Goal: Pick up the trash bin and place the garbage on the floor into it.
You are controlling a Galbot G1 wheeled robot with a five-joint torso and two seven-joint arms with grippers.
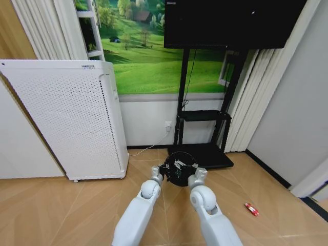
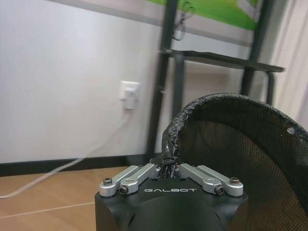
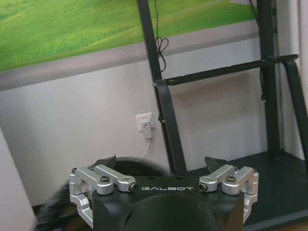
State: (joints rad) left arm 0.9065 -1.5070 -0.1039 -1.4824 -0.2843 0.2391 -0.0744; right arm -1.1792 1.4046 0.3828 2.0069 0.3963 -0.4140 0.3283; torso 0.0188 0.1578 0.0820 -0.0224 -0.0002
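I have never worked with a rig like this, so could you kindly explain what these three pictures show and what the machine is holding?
This is a wheeled robot with two arms. The head view looks down from its head: the two white arms reach forward over the floor toward a small black bin. The other two pictures come from cameras on the wrists.

In the left wrist view, the left gripper is shut on the bin's bag-lined rim. In the right wrist view, the right gripper is open, with the bin just ahead of it.

On the floor to the robot's right lies a small red piece of garbage. To the left stands a tall white appliance; behind the bin is a black TV stand.
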